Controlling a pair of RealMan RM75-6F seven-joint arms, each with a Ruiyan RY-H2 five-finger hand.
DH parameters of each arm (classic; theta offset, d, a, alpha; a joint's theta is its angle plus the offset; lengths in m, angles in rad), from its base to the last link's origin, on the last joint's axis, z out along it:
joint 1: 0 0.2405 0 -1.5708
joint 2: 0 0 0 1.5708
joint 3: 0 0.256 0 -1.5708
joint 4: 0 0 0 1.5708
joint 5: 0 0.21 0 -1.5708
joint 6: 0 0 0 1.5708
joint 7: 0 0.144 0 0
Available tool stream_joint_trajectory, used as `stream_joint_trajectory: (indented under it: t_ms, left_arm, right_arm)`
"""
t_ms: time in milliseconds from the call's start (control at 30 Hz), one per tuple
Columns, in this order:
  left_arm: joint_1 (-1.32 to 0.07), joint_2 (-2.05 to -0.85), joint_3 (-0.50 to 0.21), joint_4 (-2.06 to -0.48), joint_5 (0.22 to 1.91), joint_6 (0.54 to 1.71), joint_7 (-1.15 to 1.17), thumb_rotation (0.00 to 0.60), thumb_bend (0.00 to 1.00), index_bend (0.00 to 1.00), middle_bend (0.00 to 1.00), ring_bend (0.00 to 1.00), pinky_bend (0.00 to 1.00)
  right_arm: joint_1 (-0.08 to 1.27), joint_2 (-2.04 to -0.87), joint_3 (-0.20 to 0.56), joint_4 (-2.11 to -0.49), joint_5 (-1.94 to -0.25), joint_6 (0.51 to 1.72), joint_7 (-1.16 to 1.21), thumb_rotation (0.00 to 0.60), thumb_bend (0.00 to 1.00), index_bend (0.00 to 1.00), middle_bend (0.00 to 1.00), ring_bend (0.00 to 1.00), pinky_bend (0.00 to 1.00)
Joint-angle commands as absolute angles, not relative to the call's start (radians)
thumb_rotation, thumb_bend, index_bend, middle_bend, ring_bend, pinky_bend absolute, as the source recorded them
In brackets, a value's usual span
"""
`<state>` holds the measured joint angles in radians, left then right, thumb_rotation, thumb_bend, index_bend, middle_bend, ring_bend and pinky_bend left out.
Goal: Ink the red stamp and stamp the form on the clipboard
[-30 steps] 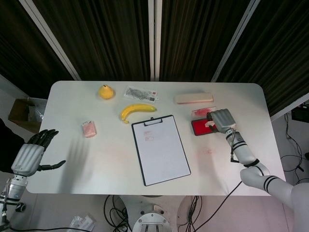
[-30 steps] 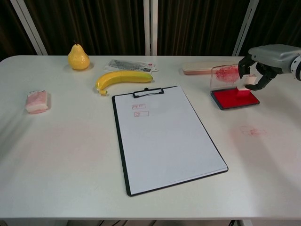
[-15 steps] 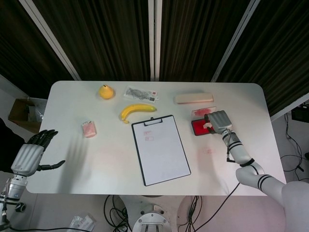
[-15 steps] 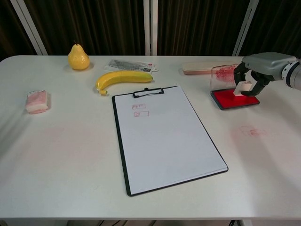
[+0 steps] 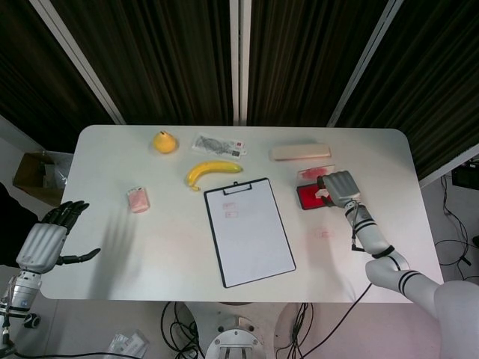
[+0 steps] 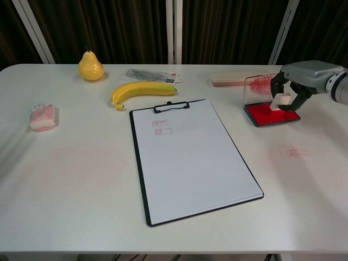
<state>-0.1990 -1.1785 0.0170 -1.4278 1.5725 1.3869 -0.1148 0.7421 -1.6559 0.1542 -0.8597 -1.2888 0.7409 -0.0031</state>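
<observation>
My right hand holds a small white stamp just over the red ink pad, whose clear lid stands open behind it. Whether the stamp touches the pad I cannot tell. The clipboard with its white form lies at the table's middle, to the left of the pad; two small red stamp marks sit near the form's top. My left hand hangs off the table's left edge with its fingers spread, holding nothing; it shows only in the head view.
A banana, a pear and a printed packet lie behind the clipboard. A pink wrapped item sits at the left, a beige case behind the pad. A red smudge marks the table.
My right hand has lowered with the stamp over the ink pad during the last second. The left hand has stayed put.
</observation>
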Motion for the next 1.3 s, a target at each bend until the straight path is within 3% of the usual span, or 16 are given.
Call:
stream_joint_trajectory:
  t_ms: [33,300,467,733,1300]
  left_arm:
    - [-0.199,-1.177,0.017,-1.430,1.573,1.388,-0.114,0.246,0.11,0.11,0.09,0.09,0.19]
    - [-0.197,-1.172,0.015,-1.439,1.579,1.401,-0.116,0.247,0.11,0.11,0.09,0.09,0.19]
    - [-0.196,-1.179,0.014,-1.438,1.582,1.404,-0.120,0.247,0.11,0.11,0.09,0.09,0.19]
    - [-0.186,-1.167,0.017,-1.440,1.588,1.424,-0.128,0.247,0.11,0.11,0.09,0.09,0.19]
    - [-0.157,-1.172,0.023,-1.377,1.589,1.459,-0.208,0.247,0.11,0.11,0.09,0.09,0.19]
  right_arm:
    - [0.739,-1.626,0.166,-0.900,-1.296,0.772,0.011,0.600,0.38,0.66,0.57,0.80,0.96]
    - [0.711,-1.413,0.224,-1.247,-1.311,0.896,0.001,0.600,0.38,0.66,0.57,0.80,0.96]
    - [0.722,-1.372,0.223,-1.424,-1.283,0.898,-0.129,0.600,0.38,0.67,0.57,0.80,0.96]
    - [0.793,-1.538,0.229,-1.488,-1.129,0.901,-0.392,0.600,0.38,0.67,0.57,0.80,0.96]
    - [0.896,-1.827,0.255,-1.497,-0.846,1.054,-0.749,0.600,0.38,0.67,0.58,0.80,0.96]
